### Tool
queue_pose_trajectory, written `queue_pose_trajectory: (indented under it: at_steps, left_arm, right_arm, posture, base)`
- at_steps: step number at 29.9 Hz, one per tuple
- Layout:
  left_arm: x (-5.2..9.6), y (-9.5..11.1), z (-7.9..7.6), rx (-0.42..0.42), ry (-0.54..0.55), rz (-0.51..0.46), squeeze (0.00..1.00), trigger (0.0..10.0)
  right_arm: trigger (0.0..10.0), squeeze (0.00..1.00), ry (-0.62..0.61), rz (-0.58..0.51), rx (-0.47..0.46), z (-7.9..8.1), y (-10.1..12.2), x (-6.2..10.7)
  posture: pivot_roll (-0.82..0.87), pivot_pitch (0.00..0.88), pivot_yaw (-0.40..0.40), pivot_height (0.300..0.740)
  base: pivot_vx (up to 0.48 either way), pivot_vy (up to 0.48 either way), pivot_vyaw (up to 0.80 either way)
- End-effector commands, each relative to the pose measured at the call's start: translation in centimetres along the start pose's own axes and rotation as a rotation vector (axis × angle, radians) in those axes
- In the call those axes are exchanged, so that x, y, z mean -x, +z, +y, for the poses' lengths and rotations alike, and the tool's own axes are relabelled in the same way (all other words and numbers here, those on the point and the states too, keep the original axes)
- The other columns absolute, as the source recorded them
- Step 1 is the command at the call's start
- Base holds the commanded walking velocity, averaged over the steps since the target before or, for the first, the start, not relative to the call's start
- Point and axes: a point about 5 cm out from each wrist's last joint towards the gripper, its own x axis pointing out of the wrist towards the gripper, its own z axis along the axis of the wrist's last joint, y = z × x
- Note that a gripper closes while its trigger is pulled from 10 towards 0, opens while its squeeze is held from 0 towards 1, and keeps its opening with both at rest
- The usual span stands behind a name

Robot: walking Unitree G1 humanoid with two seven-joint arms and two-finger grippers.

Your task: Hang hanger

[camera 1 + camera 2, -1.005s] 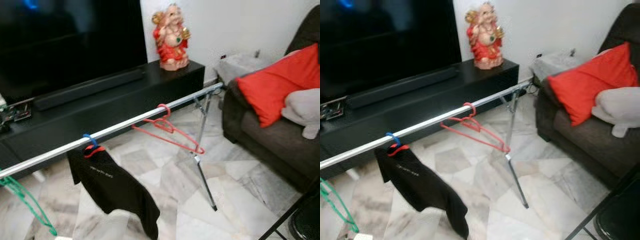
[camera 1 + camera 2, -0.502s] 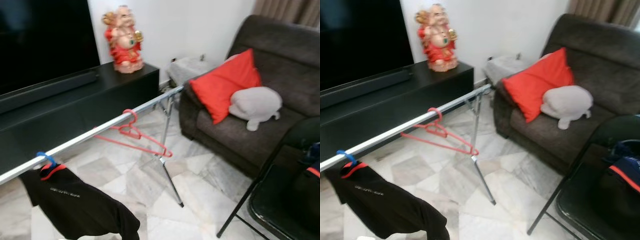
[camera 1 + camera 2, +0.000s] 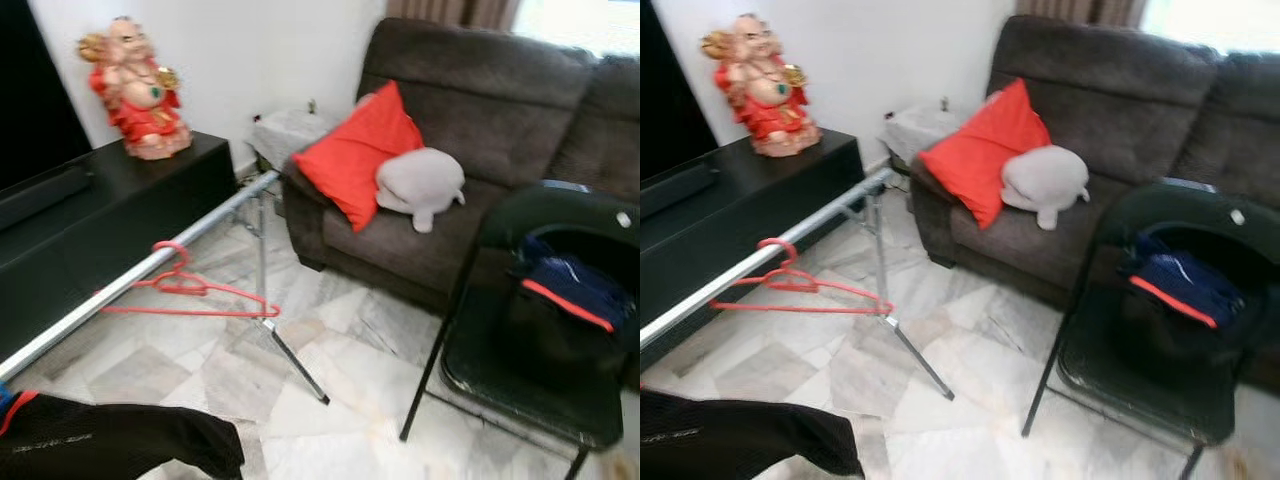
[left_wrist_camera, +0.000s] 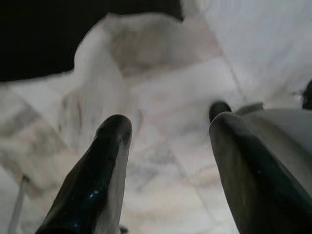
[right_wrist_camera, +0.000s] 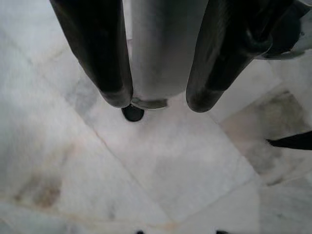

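hanger (image 3: 190,292) on rail (image 3: 140,272) left | sofa (image 3: 480,130) behind | chair (image 3: 540,340) right

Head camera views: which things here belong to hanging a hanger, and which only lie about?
Job:
red hanger
metal rail
black garment

Lying about:
red cushion
grey plush
figurine
black folding chair
sofa

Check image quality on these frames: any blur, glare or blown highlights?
Left eye view: soft motion blur overall; window at top right blown out. Right eye view: same softness, red hanger on the rail still readable. Left wrist view: open left gripper fingers near and defocused, dark corner. Right wrist view: right gripper blurred, marble floor bright, slightly washed.
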Motion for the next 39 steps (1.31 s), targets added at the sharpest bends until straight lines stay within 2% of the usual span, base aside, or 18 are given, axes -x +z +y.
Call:
queue_pose_trajectory:
  at_steps: [1,5,11,19,29,32,39]
  left_arm:
    - [0.1,-0.2,0.6,-0.019,0.016,0.011,0.0,10.0]
    - [0.1,-0.2,0.6,-0.016,0.023,0.004,0.0,10.0]
    - [0.1,-0.2,0.4,-0.016,0.023,0.005,0.0,10.0]
    - [0.1,-0.1,0.3,-0.018,0.025,0.004,0.0,10.0]
    - [0.0,-0.3,-0.1,-0.007,0.035,0.003,0.0,10.0]
    - [0.1,-0.1,0.8,-0.002,0.046,0.002,0.0,10.0]
    - [0.0,0.5,0.6,0.003,0.04,-0.019,0.0,10.0]
  right_arm:
    - [10.0,0.0,0.01,-0.012,0.004,0.8,0.4,-0.1]
    - [10.0,0.0,0.015,-0.017,0.007,1.4,0.7,-0.2]
    - [10.0,0.0,0.012,-0.03,0.006,1.2,1.4,-0.3]
    - [10.0,0.0,-0.005,-0.071,-0.021,0.4,2.7,-0.4]
    - [10.0,0.0,-0.016,-0.063,-0.007,0.3,2.1,-0.3]
    - [10.0,0.0,-0.017,-0.068,-0.005,0.3,2.4,-0.3]
    - [10.0,0.0,-0.031,-0.082,-0.002,-0.5,3.3,-0.3]
  posture:
    - [0.06,0.0,0.077,0.74]
    - [0.06,0.0,0.075,0.74]
    - [0.06,0.0,0.073,0.74]
    - [0.06,0.0,0.063,0.74]
    - [0.05,0.0,0.041,0.74]
    - [0.05,0.0,0.031,0.74]
    - [0.05,0.0,0.025,0.74]
  base:
    - [0.0,0.0,-0.77]
    - [0.0,0.0,-0.77]
    - [0.0,0.0,-0.77]
    - [0.0,0.0,0.0]
    - [0.0,0.0,0.0]
    - [0.0,0.0,0.0]
    - [0.0,-0.171,0.0]
